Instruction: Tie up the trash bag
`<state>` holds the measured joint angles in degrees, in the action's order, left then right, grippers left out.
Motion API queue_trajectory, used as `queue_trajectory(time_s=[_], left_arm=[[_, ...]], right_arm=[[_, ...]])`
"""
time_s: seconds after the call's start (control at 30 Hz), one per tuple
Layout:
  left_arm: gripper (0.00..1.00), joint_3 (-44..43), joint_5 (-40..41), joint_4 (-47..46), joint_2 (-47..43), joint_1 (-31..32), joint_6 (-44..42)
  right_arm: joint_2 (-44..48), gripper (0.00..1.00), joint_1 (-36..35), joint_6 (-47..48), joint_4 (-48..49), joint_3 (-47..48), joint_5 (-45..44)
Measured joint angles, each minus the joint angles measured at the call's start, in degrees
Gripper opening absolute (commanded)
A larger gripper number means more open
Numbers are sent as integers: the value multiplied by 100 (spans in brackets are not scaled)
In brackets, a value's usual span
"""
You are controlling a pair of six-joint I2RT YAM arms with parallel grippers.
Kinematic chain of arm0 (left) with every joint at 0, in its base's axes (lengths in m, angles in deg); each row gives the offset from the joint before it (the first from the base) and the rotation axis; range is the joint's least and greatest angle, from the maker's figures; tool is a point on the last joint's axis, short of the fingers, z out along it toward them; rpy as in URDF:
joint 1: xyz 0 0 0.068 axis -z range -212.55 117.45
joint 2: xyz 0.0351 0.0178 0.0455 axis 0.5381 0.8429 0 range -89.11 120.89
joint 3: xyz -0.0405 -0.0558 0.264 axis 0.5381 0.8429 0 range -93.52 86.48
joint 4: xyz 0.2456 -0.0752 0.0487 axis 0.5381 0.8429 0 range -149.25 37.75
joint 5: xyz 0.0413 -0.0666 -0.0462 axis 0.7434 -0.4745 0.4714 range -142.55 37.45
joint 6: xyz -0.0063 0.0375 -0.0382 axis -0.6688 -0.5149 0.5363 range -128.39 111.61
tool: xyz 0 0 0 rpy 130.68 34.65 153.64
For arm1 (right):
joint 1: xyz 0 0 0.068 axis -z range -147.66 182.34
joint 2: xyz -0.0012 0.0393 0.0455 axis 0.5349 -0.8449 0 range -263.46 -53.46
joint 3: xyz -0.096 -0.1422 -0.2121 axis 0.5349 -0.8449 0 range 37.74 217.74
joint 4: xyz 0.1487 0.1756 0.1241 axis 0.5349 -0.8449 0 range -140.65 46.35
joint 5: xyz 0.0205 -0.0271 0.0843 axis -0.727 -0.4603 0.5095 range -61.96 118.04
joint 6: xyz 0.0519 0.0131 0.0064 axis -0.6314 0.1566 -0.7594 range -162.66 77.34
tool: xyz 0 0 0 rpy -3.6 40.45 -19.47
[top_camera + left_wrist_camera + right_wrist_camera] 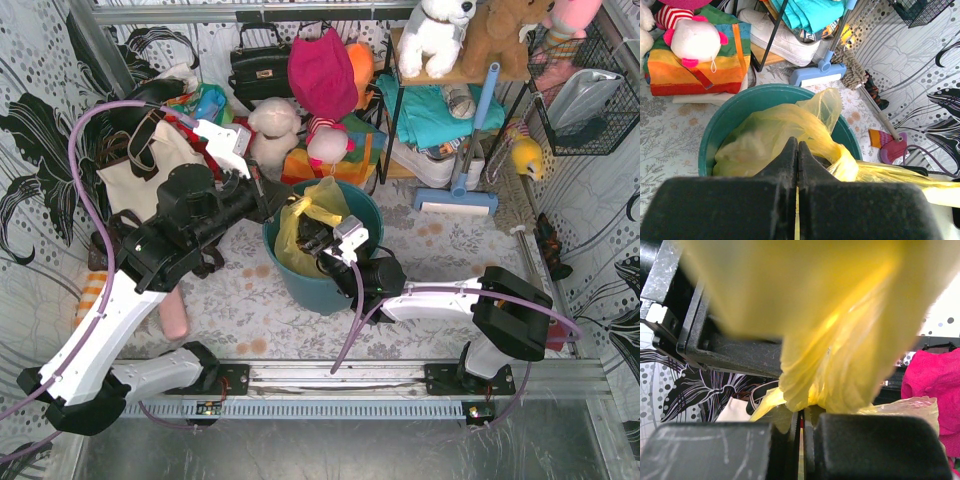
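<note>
Yellow film, thin and half transparent, fills most of the right wrist view and is blurred there, so the folds of the trash bag (840, 340) are hard to read. Its lower part is hidden inside the teal bin (372, 215), which stands near the middle of the counter (240, 295). What lies under the film I cannot tell. Seen from the top, the loose mouth of the bag stands up above the rim. In the left wrist view one gathered strand runs sideways and is cut off at the right edge of the picture. The left end effector (798, 150) is clenched at the left rim of the bin, with a thin yellow line of film between its fingers. The right end effector (802, 417) is clenched on a bunch of the film above the bin.
</note>
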<state>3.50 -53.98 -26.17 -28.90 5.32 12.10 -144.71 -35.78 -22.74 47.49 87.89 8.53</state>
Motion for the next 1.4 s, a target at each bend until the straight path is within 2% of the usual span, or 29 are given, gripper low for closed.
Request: queue_trajectory(time_s=[0.07,0.33,0.47,0.53,1.2,1.23,1.33,1.4], left_arm=[[0,0,-4,0,0,0,0],[0,0,50,-9,0,2,-20],[0,0,131,-9,-7,2,-26],[0,0,179,-4,-17,2,-28],[0,11,555,15,-243,4,-35],[2,11,557,15,-243,2,-28],[29,11,525,24,-229,2,20],[40,11,404,31,-214,2,66]], right_arm=[[0,0,0,0,0,0,0],[0,19,-4,-9,0,0,7],[0,10,-4,-48,0,0,22],[0,0,-4,-68,0,0,22],[0,0,-4,-131,4,0,17],[0,0,-4,-131,4,0,20],[0,0,-4,-131,4,0,20],[0,0,-4,-131,4,0,20]])
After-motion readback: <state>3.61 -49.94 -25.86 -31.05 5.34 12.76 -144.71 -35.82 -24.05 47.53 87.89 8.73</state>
